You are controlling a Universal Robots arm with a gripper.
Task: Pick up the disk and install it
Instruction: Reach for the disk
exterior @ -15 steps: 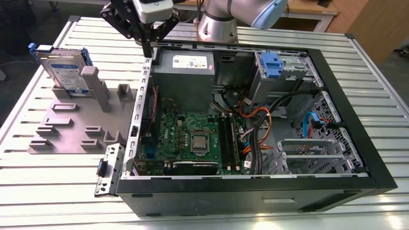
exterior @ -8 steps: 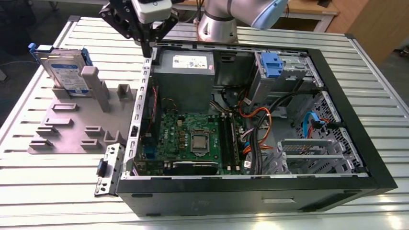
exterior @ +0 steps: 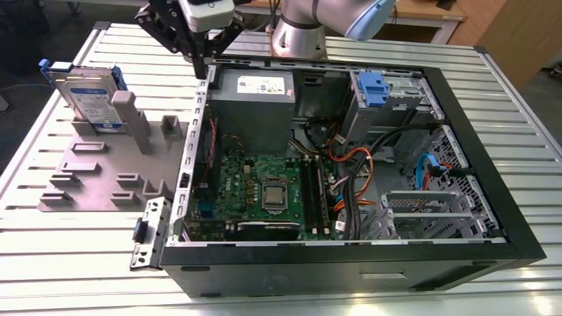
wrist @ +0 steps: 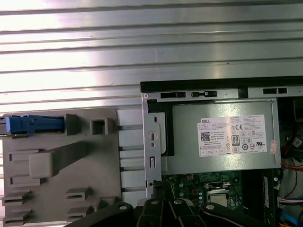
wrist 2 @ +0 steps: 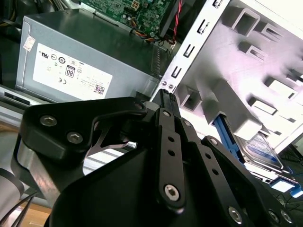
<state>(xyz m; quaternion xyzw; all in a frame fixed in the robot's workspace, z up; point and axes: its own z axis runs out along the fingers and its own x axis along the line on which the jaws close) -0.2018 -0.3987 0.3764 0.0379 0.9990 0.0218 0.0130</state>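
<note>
The disk, a silver-grey drive with a white-and-blue label in a blue carrier, stands on edge in the grey slotted holder on the exterior view's left. In the first wrist view I look down on the disk's blue top edge. In the second wrist view its labelled face shows behind the holder's posts. My gripper hangs above the open computer case's back corner, apart from the disk and towards the exterior view's right of it. Its black fingers are shut together with nothing between them.
The open computer case lies on the slatted metal table, with its grey power supply just under my gripper. Another blue-tabbed drive carrier sits in the case's bay at the back. Cables and the motherboard fill the case floor.
</note>
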